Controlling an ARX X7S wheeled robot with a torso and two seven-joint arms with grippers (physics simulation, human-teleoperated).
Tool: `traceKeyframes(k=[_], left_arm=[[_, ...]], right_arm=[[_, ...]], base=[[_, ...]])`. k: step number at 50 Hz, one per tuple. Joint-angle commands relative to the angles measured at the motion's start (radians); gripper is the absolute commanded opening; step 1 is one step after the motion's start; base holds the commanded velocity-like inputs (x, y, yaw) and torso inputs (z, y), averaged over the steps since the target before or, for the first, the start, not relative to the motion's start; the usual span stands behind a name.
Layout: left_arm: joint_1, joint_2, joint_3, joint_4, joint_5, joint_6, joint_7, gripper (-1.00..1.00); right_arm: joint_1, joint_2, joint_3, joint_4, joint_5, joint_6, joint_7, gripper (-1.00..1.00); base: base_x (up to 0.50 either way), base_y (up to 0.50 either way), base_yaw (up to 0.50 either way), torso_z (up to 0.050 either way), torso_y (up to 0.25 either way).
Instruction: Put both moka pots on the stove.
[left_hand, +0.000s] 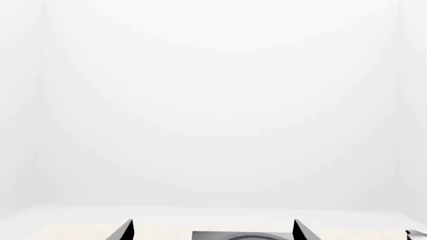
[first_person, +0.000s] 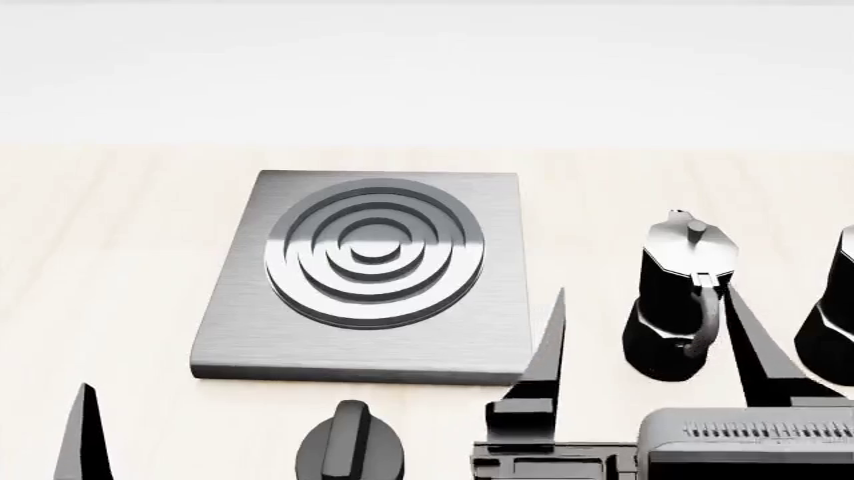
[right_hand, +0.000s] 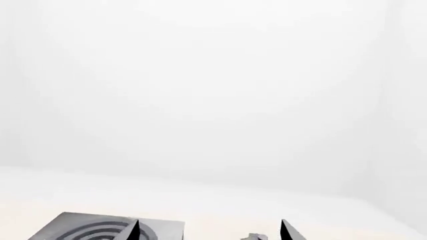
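Note:
The stove (first_person: 367, 275), a grey square plate with ring burner, lies mid-table. One moka pot (first_person: 678, 300), black with a silver lid, stands upright to its right. The second moka pot (first_person: 834, 335) is cut off by the head view's right edge. My right gripper (first_person: 650, 345) is open, its two dark fingers on either side of the nearer pot and on my side of it, not touching. In the right wrist view, that pot's lid (right_hand: 253, 236) peeks between the right gripper (right_hand: 211, 232) fingers, next to the stove (right_hand: 80, 227). My left gripper (left_hand: 212, 231) is open and empty, facing the stove (left_hand: 240, 235).
A squat black round knob (first_person: 350, 440) sits on the table in front of the stove. One left finger (first_person: 83, 430) rises at the head view's lower left. The pale wooden tabletop (first_person: 107, 250) ends at a white wall behind.

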Motion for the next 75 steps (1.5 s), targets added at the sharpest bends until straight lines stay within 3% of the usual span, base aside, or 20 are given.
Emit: traceKeyframes(k=[1,11,23,75], left_arm=[[-0.003,-0.007,-0.003,-0.002,-0.008,0.002,-0.007,1.00],[-0.004,-0.011,0.001,-0.002,-0.008,0.004,-0.013,1.00],[-0.005,-0.017,0.001,-0.003,-0.012,0.006,-0.021,1.00],[-0.010,-0.037,0.029,-0.004,-0.017,0.011,-0.041,1.00]], right_arm=[[0.155,0.052,0.088,0.067,0.102,0.200,-0.052,1.00],[0.276,0.073,0.139,0.289,0.190,0.267,-0.157,1.00],[0.343,0.114,0.133,0.361,0.204,0.322,-0.180,1.00],[0.482,0.140,0.026,0.919,0.134,0.142,-0.313,1.00]], base=[[0.00,0.00,0.00,0.000,0.000],[0.00,0.00,0.00,0.000,0.000],[0.00,0.00,0.00,0.000,0.000],[0.00,0.00,0.00,0.000,0.000]])
